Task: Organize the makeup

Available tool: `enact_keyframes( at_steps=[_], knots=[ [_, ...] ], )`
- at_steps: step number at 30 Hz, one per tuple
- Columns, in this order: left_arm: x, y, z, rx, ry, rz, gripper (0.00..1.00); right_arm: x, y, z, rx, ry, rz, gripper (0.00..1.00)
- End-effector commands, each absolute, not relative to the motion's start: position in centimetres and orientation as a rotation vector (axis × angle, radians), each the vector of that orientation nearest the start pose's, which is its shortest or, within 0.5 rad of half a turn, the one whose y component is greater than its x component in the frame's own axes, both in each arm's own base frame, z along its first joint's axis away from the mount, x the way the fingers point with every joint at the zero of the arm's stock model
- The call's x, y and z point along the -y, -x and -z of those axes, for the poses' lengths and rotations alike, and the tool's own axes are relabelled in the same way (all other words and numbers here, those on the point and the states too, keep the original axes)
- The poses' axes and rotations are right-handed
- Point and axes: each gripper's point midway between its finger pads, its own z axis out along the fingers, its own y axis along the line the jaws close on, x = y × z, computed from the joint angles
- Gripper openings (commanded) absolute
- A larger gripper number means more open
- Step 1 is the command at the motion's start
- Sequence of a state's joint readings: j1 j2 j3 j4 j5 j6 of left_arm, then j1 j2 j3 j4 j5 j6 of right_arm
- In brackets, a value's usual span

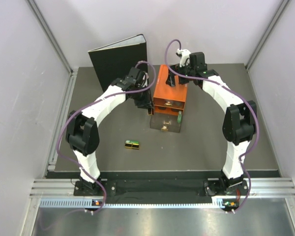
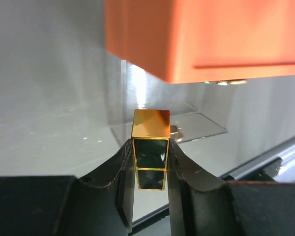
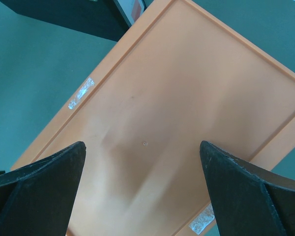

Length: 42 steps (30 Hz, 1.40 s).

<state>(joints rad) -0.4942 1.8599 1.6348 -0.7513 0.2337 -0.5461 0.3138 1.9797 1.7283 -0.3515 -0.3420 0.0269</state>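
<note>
Gold-capped and black below, the case (image 2: 150,157) sits clamped between the left fingers (image 2: 119,172), its long axis in line with them and the gold end pointing out ahead. From above, that hand hangs just beside the left wall of the orange box (image 1: 171,88), so the pulled-out bottom drawer (image 1: 163,124) lies to its right and a little nearer the arm bases. Getting there looks like a short sideways carry, with the box's front-left corner and the drawer's near wall as the things to clear. A green stick (image 1: 178,118) already lies at the drawer's right side, leaving the left part free as far as I can tell. A second case (image 1: 132,144) lies on the worktop (image 1: 211,147), well apart and closer to the left arm. The right fingers (image 3: 39,196) are spread wide above the box's lid, holding nothing. A black binder (image 1: 119,61) stands behind, out of the path.
</note>
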Motion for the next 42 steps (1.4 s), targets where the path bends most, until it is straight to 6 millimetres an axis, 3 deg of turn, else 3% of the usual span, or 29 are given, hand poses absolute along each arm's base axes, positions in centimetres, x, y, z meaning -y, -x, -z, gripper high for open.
enact_keyframes(
  at_steps=[1, 8, 11, 15, 19, 26, 31, 34, 36, 42],
  knots=[
    [30.1, -37.7, -16.8, -2.585, -0.099, 0.842, 0.02, -21.9, -47.9, -11.9, -2.351, 0.493, -0.584, 1.00],
    [32.0, -36.8, -14.6, -2.641, -0.148, 0.871, 0.09, -21.8, -48.0, -11.7, -2.356, 0.491, -0.584, 1.00],
    [32.3, -36.5, -13.4, -2.665, -0.159, 0.847, 0.16, -21.8, -48.0, -11.8, -2.356, 0.491, -0.584, 1.00],
    [32.5, -36.7, -12.6, -2.683, -0.163, 0.819, 0.38, -21.9, -47.9, -11.8, -2.356, 0.496, -0.585, 0.99],
    [32.2, -37.2, -12.8, -2.670, -0.159, 0.777, 0.58, -21.7, -47.9, -11.9, -2.357, 0.497, -0.581, 1.00],
    [31.7, -38.0, -15.9, -2.594, -0.191, 0.741, 0.63, -21.7, -47.8, -11.8, -2.358, 0.498, -0.581, 1.00],
    [29.6, -37.0, -18.3, -2.560, -0.202, 0.656, 0.63, -21.7, -47.8, -11.9, -2.358, 0.498, -0.581, 1.00],
    [27.1, -35.6, -18.3, -2.571, -0.205, 0.550, 0.68, -21.7, -47.8, -11.9, -2.358, 0.498, -0.581, 1.00],
    [25.7, -35.0, -17.9, -2.578, -0.183, 0.499, 0.70, -21.7, -47.7, -11.8, -2.360, 0.503, -0.583, 1.00],
    [22.4, -30.3, -15.1, -2.675, -0.076, 0.456, 0.71, -21.8, -47.6, -11.7, -2.358, 0.503, -0.587, 1.00]
  ],
)
